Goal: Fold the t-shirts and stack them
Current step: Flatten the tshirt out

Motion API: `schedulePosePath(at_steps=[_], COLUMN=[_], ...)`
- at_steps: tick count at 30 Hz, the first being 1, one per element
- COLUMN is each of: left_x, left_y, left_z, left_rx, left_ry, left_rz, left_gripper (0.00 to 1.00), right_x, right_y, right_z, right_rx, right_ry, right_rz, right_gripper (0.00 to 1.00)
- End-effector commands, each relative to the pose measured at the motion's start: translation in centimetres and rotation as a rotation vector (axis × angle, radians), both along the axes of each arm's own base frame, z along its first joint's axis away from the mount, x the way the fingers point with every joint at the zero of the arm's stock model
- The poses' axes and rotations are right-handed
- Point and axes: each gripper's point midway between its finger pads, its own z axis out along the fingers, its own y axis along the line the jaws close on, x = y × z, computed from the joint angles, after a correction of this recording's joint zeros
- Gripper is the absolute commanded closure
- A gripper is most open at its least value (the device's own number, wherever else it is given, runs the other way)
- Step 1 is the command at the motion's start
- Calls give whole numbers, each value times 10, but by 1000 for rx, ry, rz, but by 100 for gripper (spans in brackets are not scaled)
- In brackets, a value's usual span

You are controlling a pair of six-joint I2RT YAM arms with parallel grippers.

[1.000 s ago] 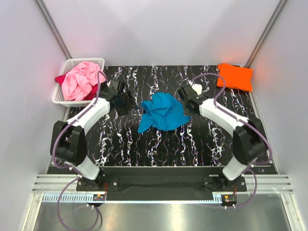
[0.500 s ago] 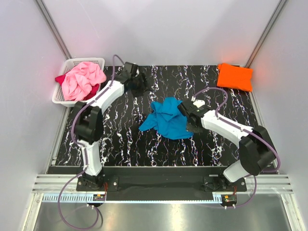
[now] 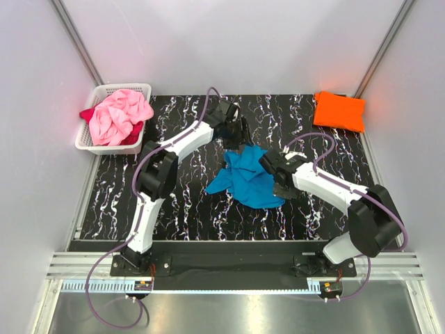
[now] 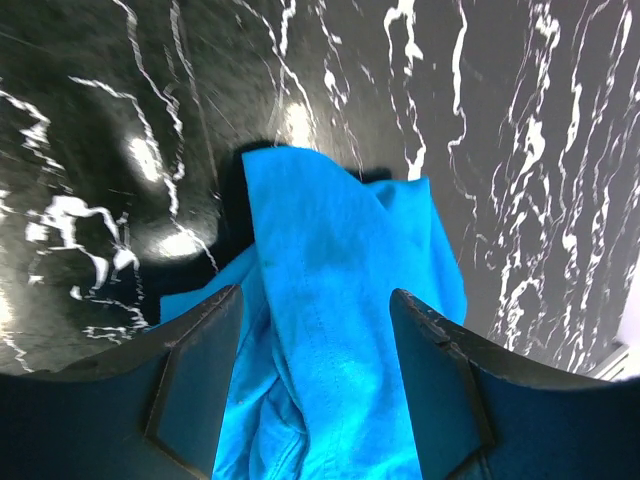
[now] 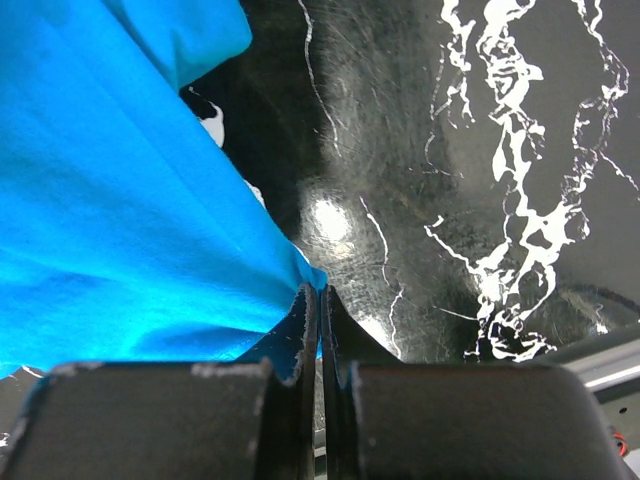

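Note:
The turquoise blue t-shirt lies crumpled in the middle of the black marbled table. My right gripper is shut on its right edge; in the right wrist view the cloth is pinched between the closed fingertips. My left gripper hangs open over the shirt's far edge, with blue cloth showing between its spread fingers. The orange t-shirt lies folded at the far right corner. The pink t-shirt and the dark red t-shirt are bunched in the basket.
The white lattice basket stands at the far left, partly off the table's edge. Grey walls close in the back and both sides. Both arm bases sit on the rail at the near edge.
My left arm has swung right, from beside the basket to the far edge of the blue shirt. My right gripper has dragged the shirt a little nearer and to the right.

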Motion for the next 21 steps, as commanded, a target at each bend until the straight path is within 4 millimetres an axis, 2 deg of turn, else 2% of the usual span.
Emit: schedulePosePath(at_steps=[1,6,8,9,11,12,14,17,18,19,21], left_x=[8,-1,-6,-8,-15,-17,-24,-31,-33,-35,-34], left_y=[-1,0,3,4,6,6,7,10,10,12,15], left_z=[17,1,-8,-12,-20,-22,-28,-33,-33,-36,-34], left_rx=[-23,13,31,36,46,50,52,62,66,74,80], left_ry=[-53,-22,1,11,32,40,62,75,75,77,68], left_rz=[-17,-27,-26,-27,-32,-35,-46,-57,-60,-63,-60], left_gripper=[34,34,39,54,76,91,100,97,91,80,69], right_x=[0,-1,-2,-1,-1,-1,-1,0,0,0,0], right_y=[-10,-16,-18,-18,-18,-18,-18,-18,-19,-18,-18], right_z=[7,6,6,7,6,6,6,7,7,7,6], right_rx=[-51,-73,-81,-81,-82,-83,-86,-87,-88,-87,-88], right_ry=[-32,-39,-42,-44,-44,-43,-42,-45,-46,-45,-44], right_rz=[-46,-71,-81,-83,-87,-87,-88,-89,-91,-89,-89], right_gripper=[100,100,100,100,100,100,100,100,100,100,100])
